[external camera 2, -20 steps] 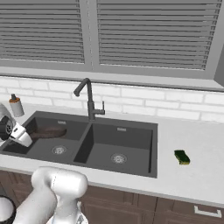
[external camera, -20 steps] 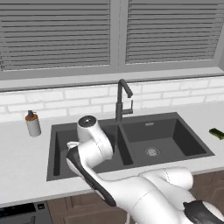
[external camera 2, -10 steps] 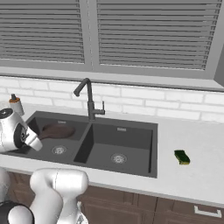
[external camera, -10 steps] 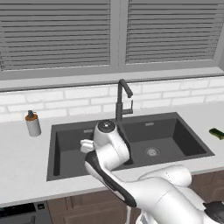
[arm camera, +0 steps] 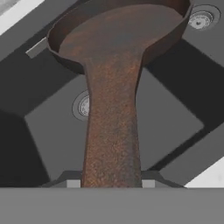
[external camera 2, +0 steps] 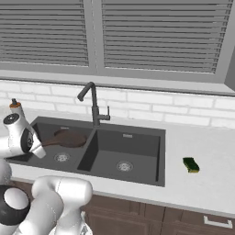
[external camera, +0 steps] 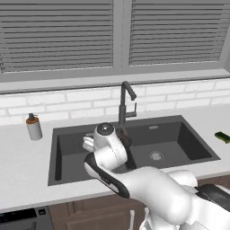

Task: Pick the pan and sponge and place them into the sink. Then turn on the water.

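Observation:
My gripper (arm camera: 111, 183) is shut on the long handle of the brown pan (arm camera: 118, 48). The handle runs up between the two fingertips (arm camera: 73, 183). In the right base view the pan (external camera 2: 69, 137) hangs low over the left basin of the dark grey sink (external camera 2: 133, 147), with the hand (external camera 2: 18, 135) at the basin's front left. Both silver drains show below the pan in the hand view. The yellow and green sponge (external camera 2: 191, 165) lies on the counter right of the sink, also seen at the far right in the left base view (external camera: 222, 137). No water is in view at the faucet (external camera 2: 94, 105).
A soap bottle (external camera: 33, 127) stands on the counter left of the sink (external camera: 179, 134). The dark gooseneck faucet (external camera: 123, 103) rises behind the divider between the basins. A white brick wall and shuttered windows close off the back.
The hand has carried the pan to the right over the left basin, toward the divider. The sponge has not moved.

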